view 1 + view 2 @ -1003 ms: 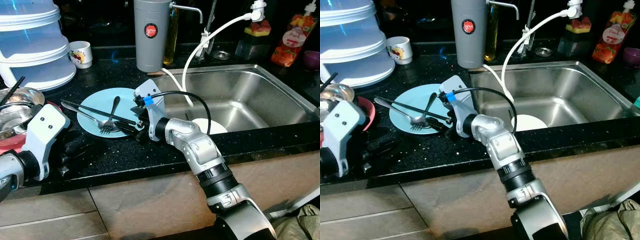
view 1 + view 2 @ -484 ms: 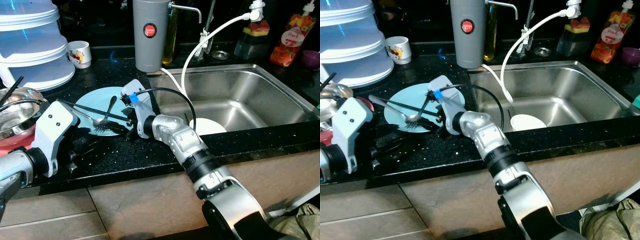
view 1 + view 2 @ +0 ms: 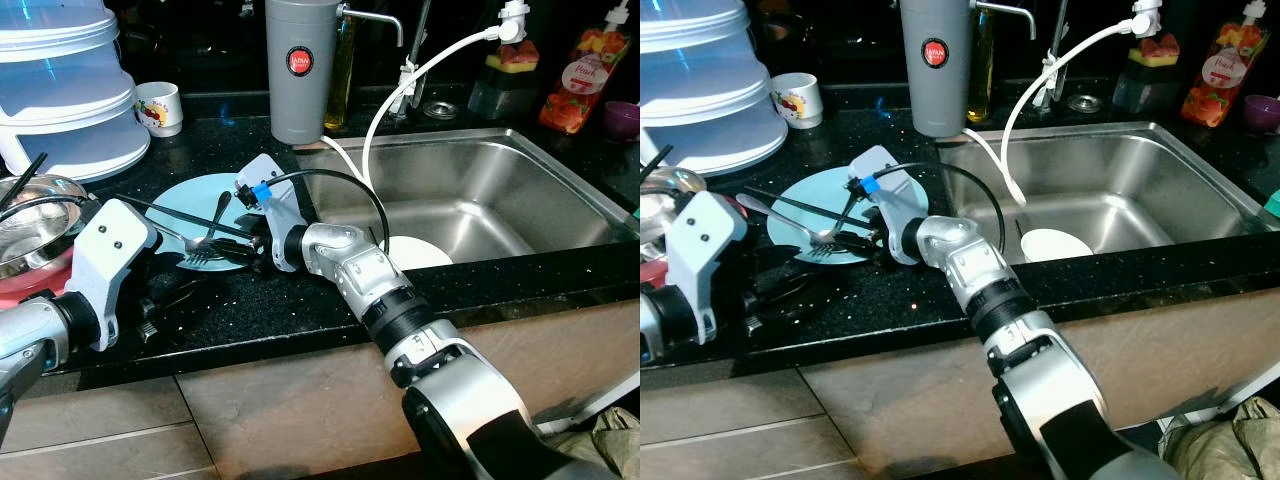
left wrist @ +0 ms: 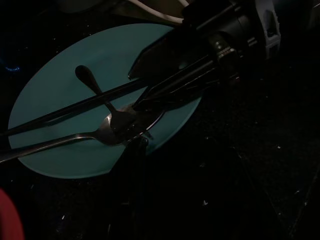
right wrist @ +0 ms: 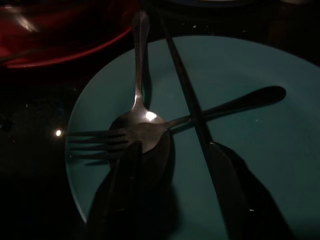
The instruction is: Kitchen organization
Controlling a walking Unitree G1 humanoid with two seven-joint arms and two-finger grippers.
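A teal plate (image 3: 185, 195) lies on the black counter left of the sink. On it a spoon (image 5: 141, 75) and a fork (image 5: 235, 104) cross, with black chopsticks (image 5: 182, 80) laid over them. My right gripper (image 3: 225, 255) reaches across from the sink side, low on the plate's near part. It is open, one finger by the fork tines and the other along the chopsticks. My left gripper (image 3: 160, 300) hovers over the counter just left of the plate's front edge, pointing at the plate.
The steel sink (image 3: 520, 170) holds a white bowl (image 3: 420, 252). Behind the plate stand a grey flask (image 3: 298, 70), a mug (image 3: 160, 105) and stacked white covers (image 3: 70, 90). A metal bowl (image 3: 35, 220) sits at the far left. A white hose (image 3: 420, 70) arcs into the sink.
My right gripper has slid left, further onto the plate toward the fork and spoon. The left arm came up and closer to the plate, then held still.
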